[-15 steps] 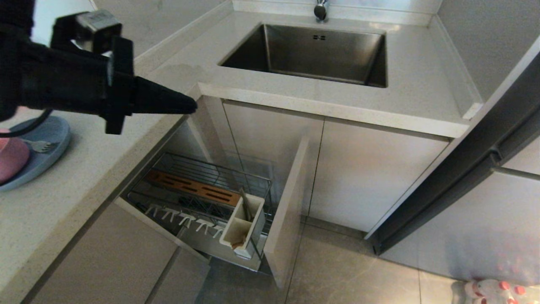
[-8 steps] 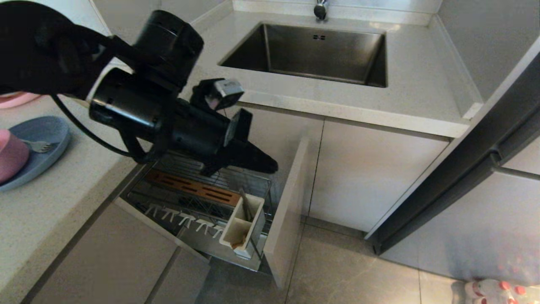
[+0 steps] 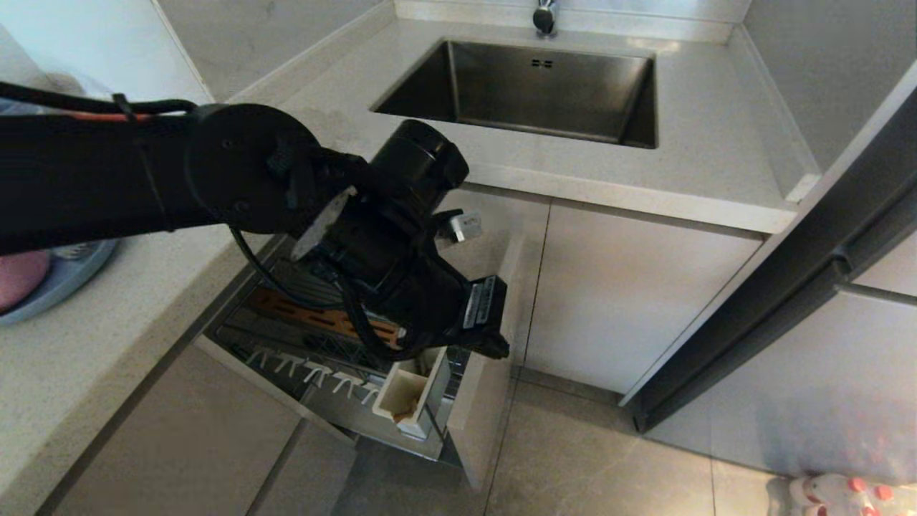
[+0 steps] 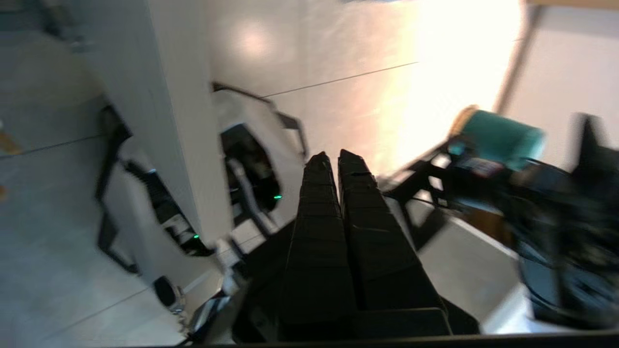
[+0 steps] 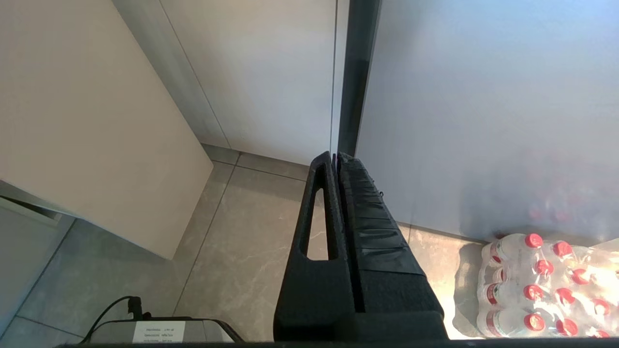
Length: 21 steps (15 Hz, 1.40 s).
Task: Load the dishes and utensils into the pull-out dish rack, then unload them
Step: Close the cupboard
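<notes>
- Nearest the robot, the pull-out dish rack [image 3: 337,337] stands drawn out of the lower cabinet beneath the counter [image 3: 93,358], with its brown slotted strip, white prongs and white utensil box [image 3: 410,393] on show.
- The left arm reaches across and over the open rack, its left hand [image 3: 498,351] low beside the rack's beige front panel [image 3: 478,423]; the wrist view shows the two black fingers [image 4: 316,203] pressed flat together with nothing between them.
- On the counter at far left, the blue plate [image 3: 64,276] sits with the pink bowl [image 3: 21,276] resting on it, both partly hidden behind the arm; any utensils there cannot be made out.
- The right hand [image 5: 336,157] hangs by the floor, fingers closed and empty, near a shrink-wrapped pack of red-capped bottles [image 5: 537,285].
- Farthest back, the steel sink [image 3: 530,89] is set into the counter, below the tap [image 3: 544,18].
</notes>
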Tool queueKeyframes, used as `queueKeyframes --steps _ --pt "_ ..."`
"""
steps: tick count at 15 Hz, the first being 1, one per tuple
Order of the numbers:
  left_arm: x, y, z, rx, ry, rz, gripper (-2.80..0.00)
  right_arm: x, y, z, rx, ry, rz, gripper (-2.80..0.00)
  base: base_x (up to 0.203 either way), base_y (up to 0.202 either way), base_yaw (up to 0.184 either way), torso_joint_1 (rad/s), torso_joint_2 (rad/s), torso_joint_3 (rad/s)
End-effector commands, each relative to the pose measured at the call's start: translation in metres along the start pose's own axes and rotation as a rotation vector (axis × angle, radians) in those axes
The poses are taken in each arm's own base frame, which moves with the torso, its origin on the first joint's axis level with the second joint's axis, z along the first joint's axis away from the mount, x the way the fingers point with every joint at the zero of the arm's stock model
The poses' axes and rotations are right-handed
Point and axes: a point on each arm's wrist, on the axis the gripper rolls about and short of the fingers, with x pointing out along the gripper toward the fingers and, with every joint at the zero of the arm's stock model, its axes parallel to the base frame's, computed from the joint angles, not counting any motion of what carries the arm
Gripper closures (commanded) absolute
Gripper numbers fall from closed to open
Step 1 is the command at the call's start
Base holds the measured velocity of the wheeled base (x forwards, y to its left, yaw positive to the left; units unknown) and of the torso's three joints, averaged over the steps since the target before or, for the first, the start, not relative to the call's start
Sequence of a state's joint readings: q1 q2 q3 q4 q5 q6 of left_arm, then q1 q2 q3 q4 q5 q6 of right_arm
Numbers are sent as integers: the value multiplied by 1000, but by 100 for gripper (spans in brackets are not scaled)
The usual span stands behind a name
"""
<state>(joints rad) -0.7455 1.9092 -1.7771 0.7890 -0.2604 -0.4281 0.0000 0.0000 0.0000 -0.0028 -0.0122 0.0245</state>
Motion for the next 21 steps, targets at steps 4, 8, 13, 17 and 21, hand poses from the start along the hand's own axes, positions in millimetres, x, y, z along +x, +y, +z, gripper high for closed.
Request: queueKeyframes --steps 4,8,13,17,21 --pt "24 2 2 -10 34 30 0 0 0 0 0 1 0 0 0 0 0 0 0 0" --pt "39 7 4 -16 37 89 0 0 0 0 0 0 0 0 0 0 0 0 0 0" --pt "45 10 7 -13 -7 206 0 0 0 0 0 0 0 0 0 0 0 0 0 0" --pt "45 9 7 -5 -42 275 0 0 0 0 0 1 0 0 0 0 0 0 0 0" --pt "44 10 8 -2 -68 327 0 0 0 0 0 0 0 0 0 0 0 0 0 0"
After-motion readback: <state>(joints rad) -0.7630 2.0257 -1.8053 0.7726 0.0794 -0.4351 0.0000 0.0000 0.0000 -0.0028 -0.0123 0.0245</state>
